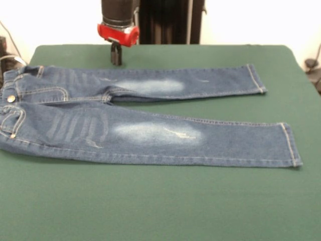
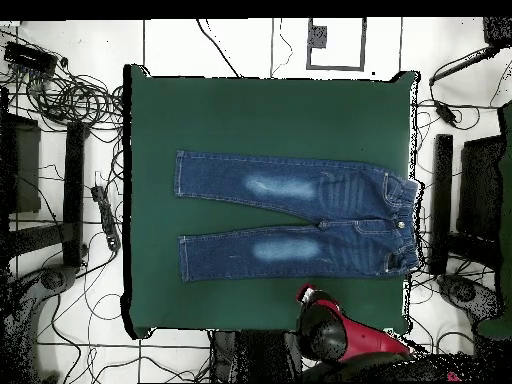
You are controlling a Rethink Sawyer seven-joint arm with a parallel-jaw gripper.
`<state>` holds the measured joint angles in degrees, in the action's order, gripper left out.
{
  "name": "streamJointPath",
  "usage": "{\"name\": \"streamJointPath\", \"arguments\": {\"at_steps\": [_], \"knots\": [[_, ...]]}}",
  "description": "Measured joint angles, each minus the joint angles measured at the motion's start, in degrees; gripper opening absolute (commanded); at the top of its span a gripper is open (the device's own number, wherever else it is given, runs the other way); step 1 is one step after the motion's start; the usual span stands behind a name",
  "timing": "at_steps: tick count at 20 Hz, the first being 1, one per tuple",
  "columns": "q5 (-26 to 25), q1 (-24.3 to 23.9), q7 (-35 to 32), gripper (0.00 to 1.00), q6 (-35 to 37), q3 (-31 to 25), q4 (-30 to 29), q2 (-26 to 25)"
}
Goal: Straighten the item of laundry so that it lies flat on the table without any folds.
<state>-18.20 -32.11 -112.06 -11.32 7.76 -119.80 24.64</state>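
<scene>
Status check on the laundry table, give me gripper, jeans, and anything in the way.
Gripper hangs behind the jeans, empty; shut. Jeans spread flat on the table, both legs out. Nothing in the way.

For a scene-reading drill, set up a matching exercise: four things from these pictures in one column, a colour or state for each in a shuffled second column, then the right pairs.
Column one:
1. jeans
2. table
3. gripper
4. wrist collar above the gripper

Column two:
A. red
B. plain dark green
C. spread out, both legs extended side by side
D. black, just above the table behind the jeans, holding nothing

Pairs: 1-C, 2-B, 3-D, 4-A
</scene>
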Motion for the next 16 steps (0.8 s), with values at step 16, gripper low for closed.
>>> {"name": "streamJointPath", "arguments": {"at_steps": [16], "knots": [[5.04, 2.73, -0.01, 0.00, -0.59, 1.22, -1.01, -0.01]]}}
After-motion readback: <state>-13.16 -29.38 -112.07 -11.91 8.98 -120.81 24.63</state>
